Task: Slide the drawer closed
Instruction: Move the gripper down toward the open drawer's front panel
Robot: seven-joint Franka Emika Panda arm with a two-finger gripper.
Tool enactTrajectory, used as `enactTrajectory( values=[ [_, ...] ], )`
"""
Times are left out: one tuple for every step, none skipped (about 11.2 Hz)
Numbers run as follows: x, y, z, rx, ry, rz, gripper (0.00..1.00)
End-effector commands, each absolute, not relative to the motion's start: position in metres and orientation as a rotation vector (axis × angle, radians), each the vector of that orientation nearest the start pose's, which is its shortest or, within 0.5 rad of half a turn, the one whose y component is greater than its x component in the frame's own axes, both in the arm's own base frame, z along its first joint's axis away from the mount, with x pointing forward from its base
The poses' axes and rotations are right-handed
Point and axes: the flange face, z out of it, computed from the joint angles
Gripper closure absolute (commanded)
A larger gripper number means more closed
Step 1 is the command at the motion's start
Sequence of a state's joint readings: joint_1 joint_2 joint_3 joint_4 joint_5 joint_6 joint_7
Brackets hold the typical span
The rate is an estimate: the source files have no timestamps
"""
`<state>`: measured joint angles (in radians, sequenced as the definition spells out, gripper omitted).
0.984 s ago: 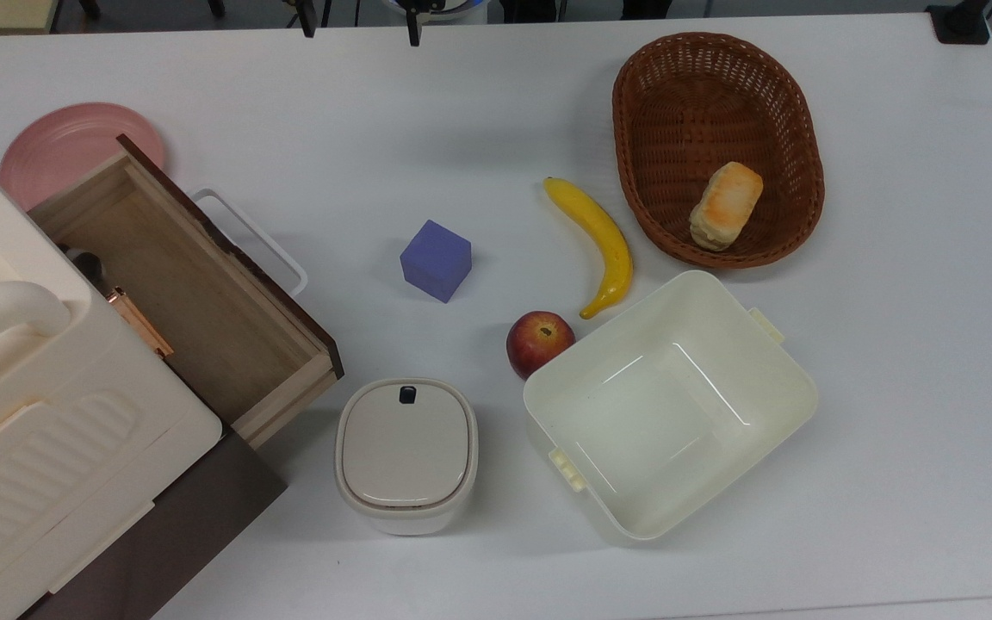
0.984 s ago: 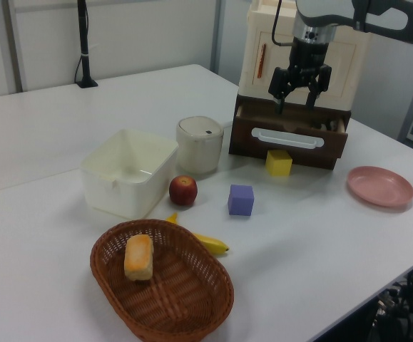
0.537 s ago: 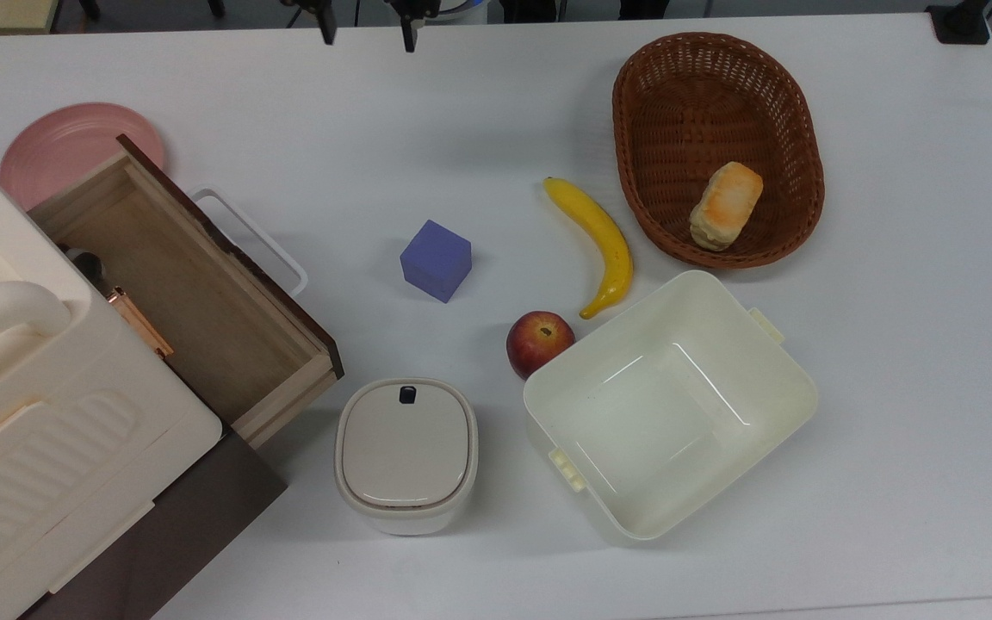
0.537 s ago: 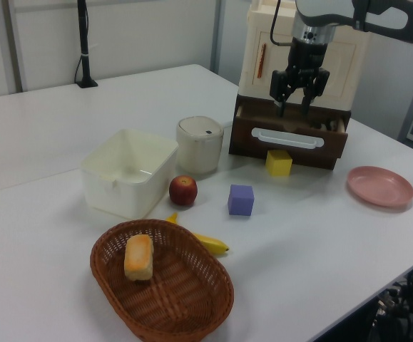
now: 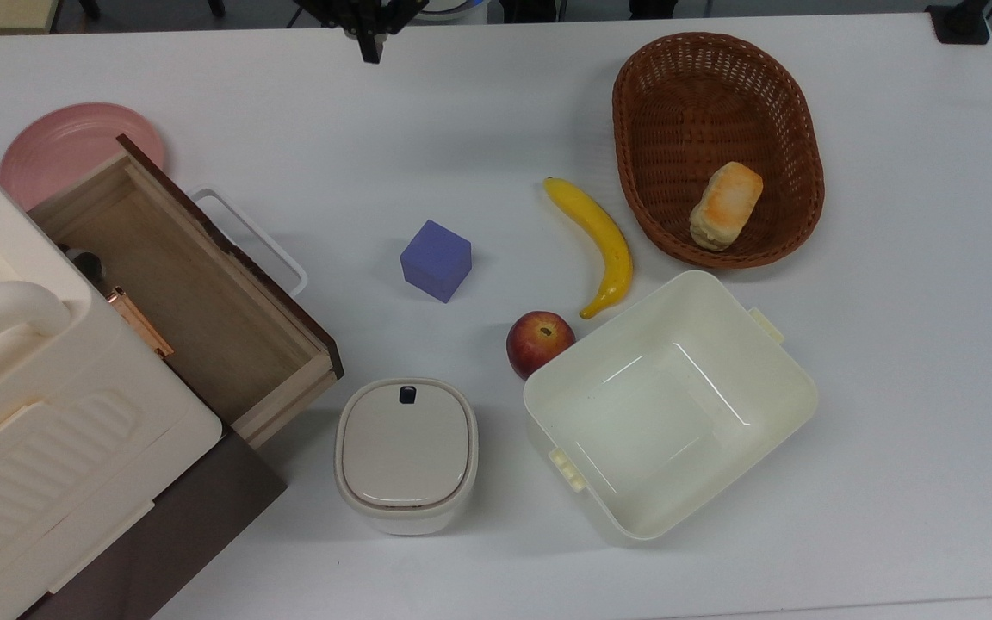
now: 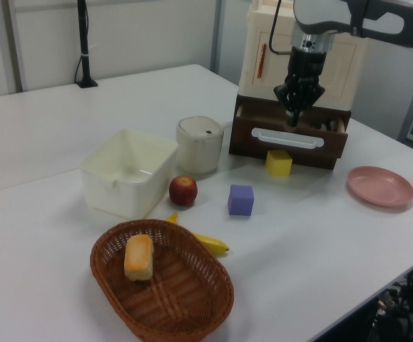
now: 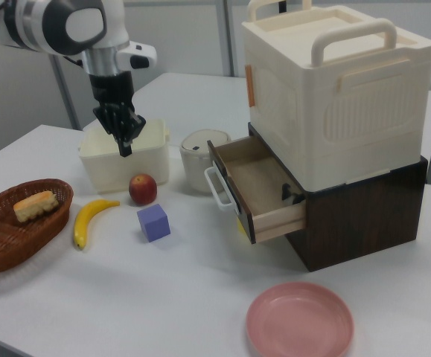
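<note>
My gripper [image 7: 124, 145] hangs with fingers pressed together, empty, above the white table [image 5: 496, 112], well apart from the drawer [image 7: 254, 182]. The drawer stands pulled out of the cream cabinet [image 7: 334, 89].

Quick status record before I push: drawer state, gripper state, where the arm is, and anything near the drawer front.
drawer: open, pulled out of the cabinet, a dark object inside toward the back
handle: white loop bar, nothing gripping it
gripper: shut, empty, in the air and apart from the drawer
near drawer front: yellow cube just before it, purple cube farther out
lidded container: beside the drawer's corner, apart from it
pink plate: on table, clear of the drawer's path
</note>
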<state>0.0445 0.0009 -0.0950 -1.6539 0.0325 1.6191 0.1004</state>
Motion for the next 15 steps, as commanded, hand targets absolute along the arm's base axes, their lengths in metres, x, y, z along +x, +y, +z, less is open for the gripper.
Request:
enactTrajectory(
  values=[
    [0.564,-0.057,0.565,-3.052,0.435,0.066,1.0],
    [0.571,-0.065,0.555,-3.04,0.517,0.046,1.0],
    [0.583,-0.069,0.536,-3.046,0.54,0.05,1.0],
    [0.593,-0.077,0.525,-3.037,0.617,0.014,1.0],
    [0.6,-0.082,0.517,-3.02,0.725,-0.023,1.0],
    [0.604,-0.082,0.506,-3.019,0.761,-0.012,1.0],
    [0.606,-0.082,0.5,-3.015,0.789,0.002,1.0],
    [0.609,-0.082,0.491,-3.002,0.85,0.024,1.0],
    [0.611,-0.082,0.487,-2.982,0.904,0.021,1.0],
    [0.615,-0.082,0.478,-2.964,0.959,0.026,1.0],
    [0.618,-0.083,0.47,-2.952,1.002,0.041,1.0],
    [0.622,-0.082,0.467,-2.946,1.016,0.031,1.0],
    [0.626,-0.081,0.462,-2.938,1.034,0.01,1.0],
    [0.628,-0.082,0.46,-2.939,1.039,0.005,1.0],
    [0.632,-0.083,0.456,-2.939,1.039,-0.013,1.0]
  ],
)
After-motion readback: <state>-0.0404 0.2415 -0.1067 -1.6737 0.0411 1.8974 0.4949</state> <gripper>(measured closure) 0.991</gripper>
